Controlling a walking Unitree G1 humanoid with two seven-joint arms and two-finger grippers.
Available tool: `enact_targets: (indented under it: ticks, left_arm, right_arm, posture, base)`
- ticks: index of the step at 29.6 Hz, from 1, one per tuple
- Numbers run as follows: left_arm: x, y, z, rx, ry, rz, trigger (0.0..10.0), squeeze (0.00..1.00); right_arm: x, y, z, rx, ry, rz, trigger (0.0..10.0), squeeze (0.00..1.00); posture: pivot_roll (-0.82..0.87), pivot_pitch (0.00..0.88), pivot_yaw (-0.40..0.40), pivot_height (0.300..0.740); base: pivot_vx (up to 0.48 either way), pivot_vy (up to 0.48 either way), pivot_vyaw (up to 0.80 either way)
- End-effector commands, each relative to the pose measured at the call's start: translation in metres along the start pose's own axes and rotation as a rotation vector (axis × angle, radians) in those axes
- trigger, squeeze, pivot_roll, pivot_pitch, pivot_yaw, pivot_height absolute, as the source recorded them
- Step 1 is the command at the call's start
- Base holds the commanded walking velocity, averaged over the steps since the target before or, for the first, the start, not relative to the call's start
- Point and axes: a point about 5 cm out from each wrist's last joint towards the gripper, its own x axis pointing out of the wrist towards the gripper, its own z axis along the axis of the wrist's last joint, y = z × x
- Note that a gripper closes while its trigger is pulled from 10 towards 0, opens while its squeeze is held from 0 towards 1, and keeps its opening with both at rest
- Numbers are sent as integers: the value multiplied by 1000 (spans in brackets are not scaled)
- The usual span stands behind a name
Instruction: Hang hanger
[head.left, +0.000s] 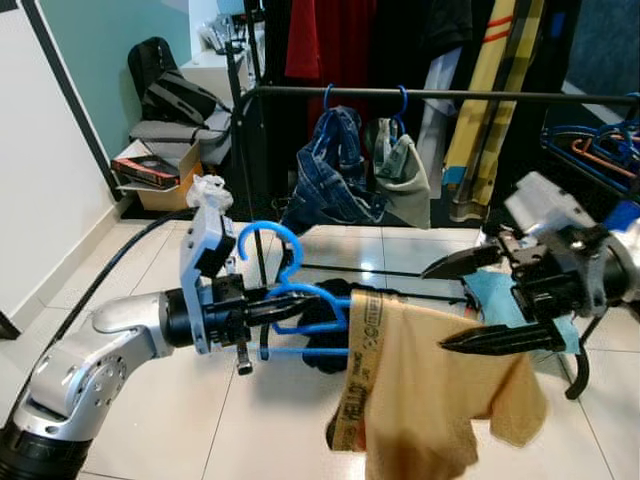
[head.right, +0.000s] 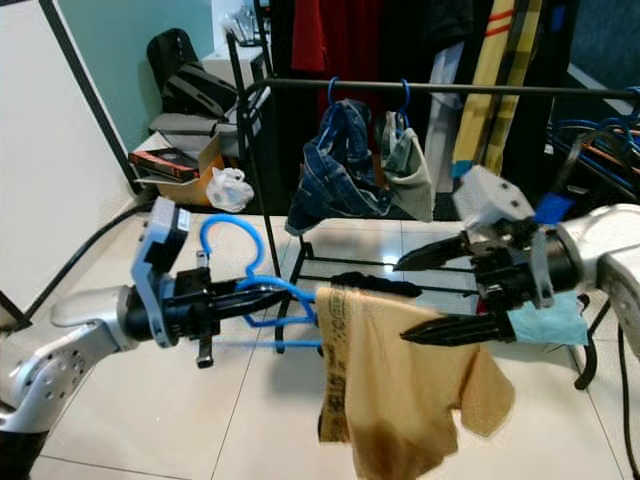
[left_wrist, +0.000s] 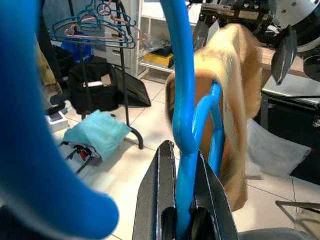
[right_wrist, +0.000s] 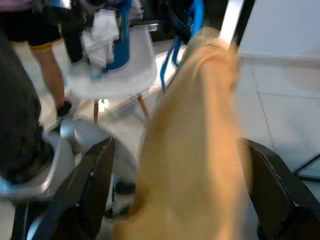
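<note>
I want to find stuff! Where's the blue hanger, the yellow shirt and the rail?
hanger (head.left: 268, 236): left eye view, on its curved hook.
shirt (head.left: 425, 390): left eye view, middle of the draped cloth.
rail (head.left: 470, 95): left eye view, on the black top bar.

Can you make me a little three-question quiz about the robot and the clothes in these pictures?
1. True or false: the left gripper is shut on the blue hanger.
2. What colour is the garment draped over that hanger: A) red, B) tan, C) green?
3. What hangs on the black rail by blue hooks?

Key:
1. True; the left wrist view shows the fingers clamped on the blue bar.
2. B, tan. The right gripper is open with a finger on each side of it.
3. Folded blue jeans and a grey-green garment.
</note>
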Motion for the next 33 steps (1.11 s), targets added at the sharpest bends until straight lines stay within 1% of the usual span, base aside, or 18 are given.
enact_targets:
  ticks: [1,5,6,8,10,11,12,14,15,16,17,19,24,25,27,28,30,33]
  left_arm:
    - [-3,2,2,15,9,9,0,0]
    - [-4,2,2,17,9,10,0,0]
    - [-3,4,3,23,1,15,0,0]
    - [-3,4,3,23,1,15,0,0]
    - [-3,5,5,27,-7,17,0,0]
    - [-3,5,5,27,-7,17,0,0]
    - [-3,5,6,29,-11,17,0,0]
    - [-3,5,6,29,-11,17,0,0]
    - [-4,5,8,31,-25,17,0,0]
    - [-4,5,8,31,-25,17,0,0]
    - [-5,5,11,34,-37,17,0,0]
    - [-6,5,13,38,-47,17,0,0]
    - [-8,6,16,43,-55,20,0,0]
    - [-9,7,18,48,-60,23,0,0]
    - [-9,7,18,48,-60,23,0,0]
    - [-11,9,19,55,-64,32,0,0]
    - [-11,9,19,55,-64,32,0,0]
    - [-18,12,21,64,-65,51,0,0]
  right_arm:
    - [1,3,5,-11,-27,13,10000,1000]
    - [1,5,4,-1,-37,13,10000,1000]
    - [3,10,-6,34,-12,12,10000,1000]
    - [3,10,-6,34,-12,12,10000,1000]
    - [6,11,-20,68,48,-27,10000,1000]
    - [6,11,-20,68,48,-27,10000,1000]
    - [7,11,-25,82,66,-45,10000,1000]
    - [7,11,-25,82,66,-45,10000,1000]
    - [7,11,-30,100,73,-56,10000,565]
    - [7,11,-30,100,73,-56,10000,565]
    - [9,12,-34,116,79,-61,10000,0]
    - [10,14,-36,136,73,-66,10000,0]
    - [11,14,-38,147,58,-76,10000,0]
    - [12,13,-38,151,36,-94,3686,0]
    - [12,13,-38,151,36,-94,3686,0]
    - [15,14,-38,162,18,-97,0,0]
    - [15,14,-38,162,18,-97,0,0]
    - [18,15,-38,165,-8,-113,0,0]
  posture:
    - [-128,0,42,740]
    - [-129,0,43,740]
    - [-132,0,45,740]
    - [-132,0,45,740]
    - [-131,0,46,740]
    - [-131,0,46,740]
    - [-131,0,47,740]
    - [-131,0,47,740]
    - [-130,0,46,740]
    - [-130,0,46,740]
    - [-129,0,47,740]
    - [-129,0,47,740]
    - [-132,0,47,740]
    - [-134,0,47,740]
    - [-134,0,47,740]
    - [-134,0,46,740]
    - [-134,0,46,740]
    - [-134,0,46,740]
  base:
    - [0,0,0]
    - [0,0,0]
    - [0,0,0]
    - [0,0,0]
    - [0,0,0]
    - [0,0,0]
    - [0,0,0]
    - [0,0,0]
    - [0,0,0]
    - [0,0,0]
    - [0,0,0]
    - [0,0,0]
    - [0,0,0]
    - [0,0,0]
    - [0,0,0]
    - [0,0,0]
    - [0,0,0]
    - [0,0,0]
